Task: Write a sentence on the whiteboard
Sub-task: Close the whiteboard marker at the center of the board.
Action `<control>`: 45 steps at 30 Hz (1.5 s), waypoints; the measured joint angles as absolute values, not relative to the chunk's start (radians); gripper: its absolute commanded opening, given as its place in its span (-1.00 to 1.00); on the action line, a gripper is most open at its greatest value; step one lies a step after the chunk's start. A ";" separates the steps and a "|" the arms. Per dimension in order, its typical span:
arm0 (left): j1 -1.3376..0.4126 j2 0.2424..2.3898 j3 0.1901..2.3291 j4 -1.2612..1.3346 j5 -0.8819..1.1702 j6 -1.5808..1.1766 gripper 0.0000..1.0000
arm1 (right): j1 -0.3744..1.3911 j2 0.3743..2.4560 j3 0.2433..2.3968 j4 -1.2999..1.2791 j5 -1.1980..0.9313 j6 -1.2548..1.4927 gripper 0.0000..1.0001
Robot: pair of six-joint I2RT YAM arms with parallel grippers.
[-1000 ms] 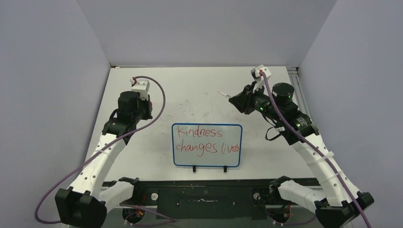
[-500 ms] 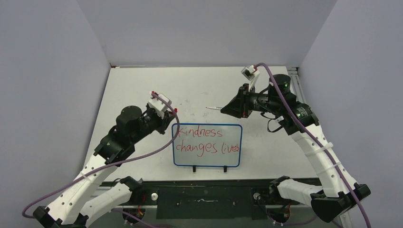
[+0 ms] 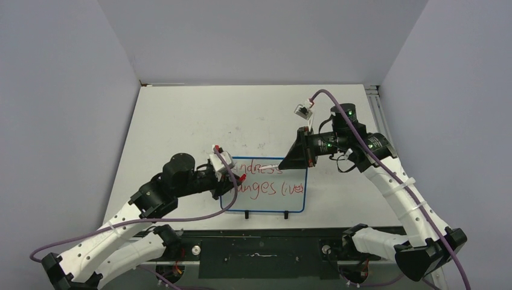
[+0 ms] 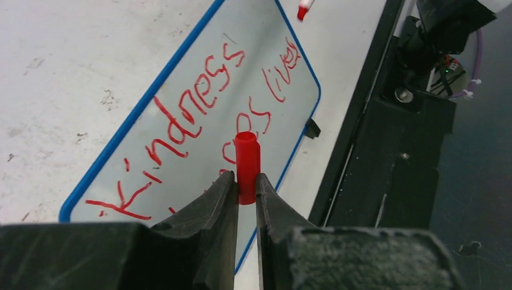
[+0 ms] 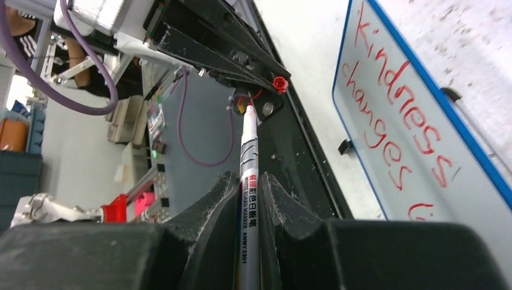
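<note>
The whiteboard lay on the surface near the front, with its red sentence done. Both arms had swung in over it. The left jaws pinched the red cap, the right jaws pinched the marker, likely to close it.

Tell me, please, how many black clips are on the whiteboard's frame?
2. Both are on the whiteboard's near long edge: one clip toward its left, the other clip toward its right. The left gripper covers the board's left end, which might hide more.
</note>
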State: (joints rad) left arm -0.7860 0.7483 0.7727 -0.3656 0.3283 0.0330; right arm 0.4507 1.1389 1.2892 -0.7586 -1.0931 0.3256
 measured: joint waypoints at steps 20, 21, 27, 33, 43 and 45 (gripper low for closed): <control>-0.889 0.777 0.758 -0.356 0.438 0.020 -1.00 | 0.546 1.192 1.237 -0.876 -1.081 0.261 -0.88; -0.892 0.781 0.758 -0.356 0.439 0.020 -1.00 | 0.548 1.196 1.236 -0.877 -1.080 0.258 -0.88; -0.908 0.800 0.758 -0.358 0.440 0.020 -1.00 | 0.558 1.208 1.234 -0.884 -1.076 0.244 -0.88; -0.910 0.800 0.758 -0.358 0.441 0.020 -1.00 | 0.567 1.210 1.228 -0.894 -1.072 0.233 -0.88; -0.911 0.803 0.758 -0.362 0.442 0.020 -1.00 | 0.584 1.229 1.226 -0.898 -1.062 0.224 -0.88; -0.911 0.803 0.758 -0.362 0.442 0.020 -1.00 | 0.584 1.229 1.226 -0.898 -1.062 0.224 -0.88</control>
